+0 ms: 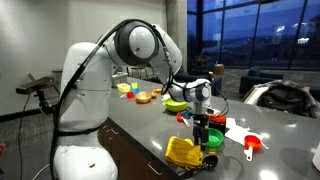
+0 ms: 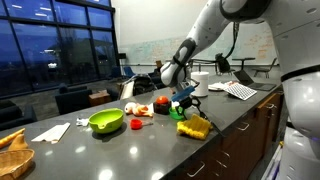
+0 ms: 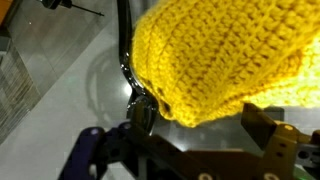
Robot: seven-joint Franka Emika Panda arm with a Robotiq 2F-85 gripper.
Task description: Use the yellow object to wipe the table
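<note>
The yellow object is a knitted cloth lying on the dark table near its front edge; it shows in both exterior views. My gripper hangs just above the cloth's far edge. In the wrist view the cloth fills the upper frame. Its edge lies between the two spread fingers of the gripper, and the left finger is clear of it. The jaws are open and nothing is clamped.
A green bowl, a red fruit-like object, white paper, a basket and a keyboard stand on the table. A red measuring cup lies beside the gripper. The table edge runs right by the cloth.
</note>
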